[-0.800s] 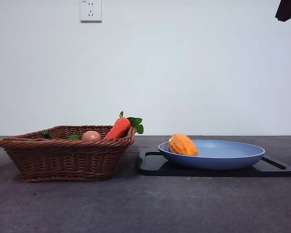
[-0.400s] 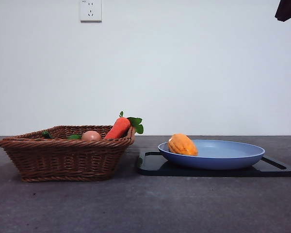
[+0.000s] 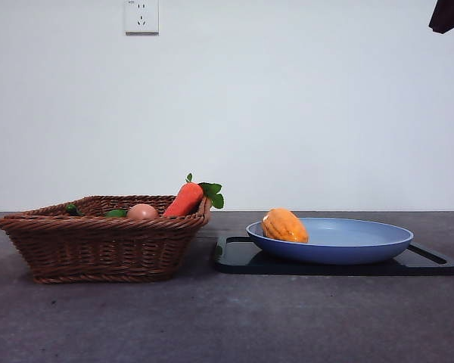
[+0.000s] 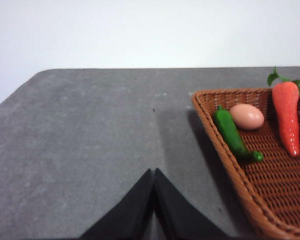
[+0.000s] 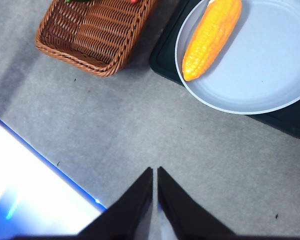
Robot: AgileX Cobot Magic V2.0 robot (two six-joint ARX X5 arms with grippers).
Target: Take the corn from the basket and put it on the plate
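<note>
The yellow-orange corn [image 3: 284,225] [image 5: 211,38] lies in the light-blue plate [image 3: 363,240] [image 5: 260,65], close to the rim on the basket's side. The brown wicker basket [image 3: 98,242] [image 5: 97,35] [image 4: 270,200] stands left of the plate. My right gripper [image 5: 155,172] is shut and empty, raised high above bare table short of the plate and basket. My left gripper [image 4: 154,172] is shut and empty, over bare table beside the basket. In the front view only a black arm tip [image 3: 448,13] shows at the top right corner.
The plate rests on a flat black tray [image 3: 242,257] [image 5: 165,55]. In the basket lie a red-orange carrot [image 3: 185,199] [image 4: 287,116], a pinkish-brown egg [image 3: 142,212] [image 4: 247,116] and a green pepper [image 4: 232,134]. A wall socket [image 3: 141,16] sits high on the white wall.
</note>
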